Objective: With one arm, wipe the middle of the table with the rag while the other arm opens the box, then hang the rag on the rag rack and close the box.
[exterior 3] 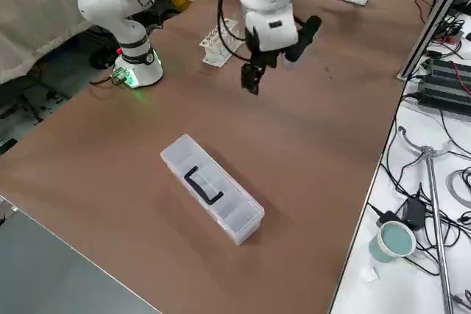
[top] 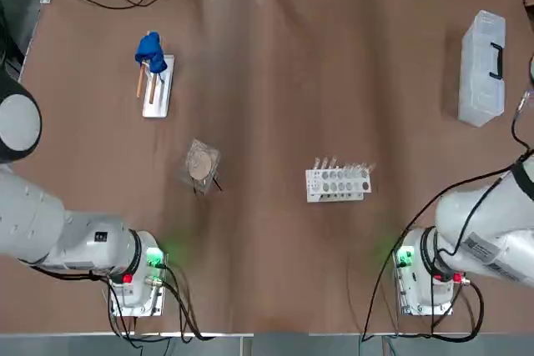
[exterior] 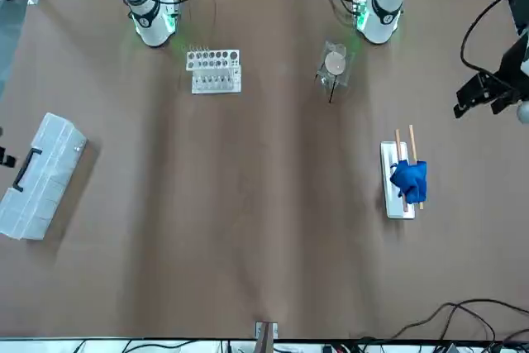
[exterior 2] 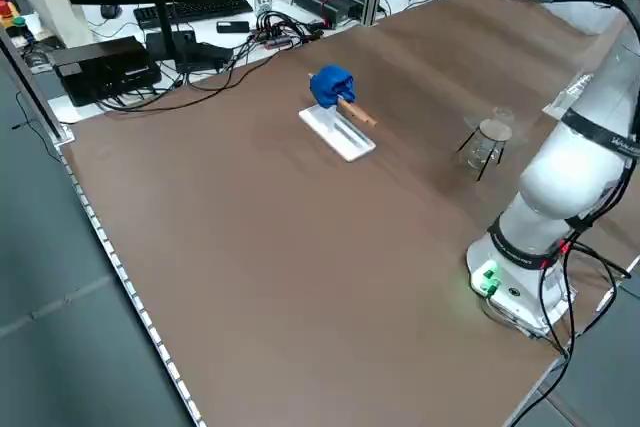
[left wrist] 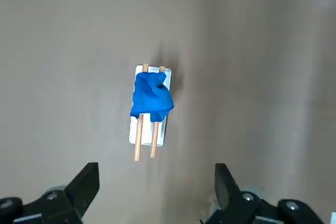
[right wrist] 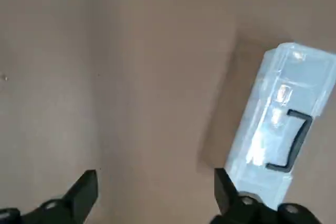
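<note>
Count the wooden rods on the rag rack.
2: both on the rag rack at the table's far left, side by side, the rag draped over them; none seem hidden.

Both arms up off the surface, holding nothing. Left gripper (left wrist: 152, 192) points straight down, fingers spread wide. Right gripper (right wrist: 152, 195) hangs high, fingers wide apart too.

one rag (top: 150, 50), one rag rack (top: 158, 87), one box (top: 482, 67), one tube rack (top: 337, 182)
</note>
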### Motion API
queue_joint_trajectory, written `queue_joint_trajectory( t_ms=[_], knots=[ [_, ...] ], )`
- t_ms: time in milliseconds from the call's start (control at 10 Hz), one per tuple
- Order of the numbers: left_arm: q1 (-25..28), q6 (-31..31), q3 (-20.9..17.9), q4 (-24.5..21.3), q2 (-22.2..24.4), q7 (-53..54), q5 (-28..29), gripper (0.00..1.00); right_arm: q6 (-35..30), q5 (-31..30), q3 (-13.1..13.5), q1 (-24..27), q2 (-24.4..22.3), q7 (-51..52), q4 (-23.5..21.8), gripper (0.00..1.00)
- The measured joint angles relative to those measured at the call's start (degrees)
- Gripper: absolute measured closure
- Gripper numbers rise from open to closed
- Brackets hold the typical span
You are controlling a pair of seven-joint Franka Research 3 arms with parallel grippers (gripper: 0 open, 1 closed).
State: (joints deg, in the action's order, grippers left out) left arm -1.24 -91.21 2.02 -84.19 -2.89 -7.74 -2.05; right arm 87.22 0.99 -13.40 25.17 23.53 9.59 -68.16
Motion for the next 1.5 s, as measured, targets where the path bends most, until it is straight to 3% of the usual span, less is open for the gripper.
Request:
queue_joint_trajectory(
  t_ms=[500,1000,1500],
  knots=[
    [0.3,-3.2,0.1,-2.6,0.1,1.9,0.0,0.00,0.1,-0.4,-0.1,-9.7,-8.2,-16.4,-7.7,0.01],
    [0.3,-3.4,0.6,-2.4,0.1,2.1,0.0,0.00,2.7,-0.9,0.1,-10.2,-17.5,-17.1,-17.8,0.01],
    [0.4,-3.4,0.6,-2.4,0.1,2.1,0.0,0.00,2.8,-0.9,0.1,-10.4,-18.5,-17.1,-18.6,0.01]
  ],
)
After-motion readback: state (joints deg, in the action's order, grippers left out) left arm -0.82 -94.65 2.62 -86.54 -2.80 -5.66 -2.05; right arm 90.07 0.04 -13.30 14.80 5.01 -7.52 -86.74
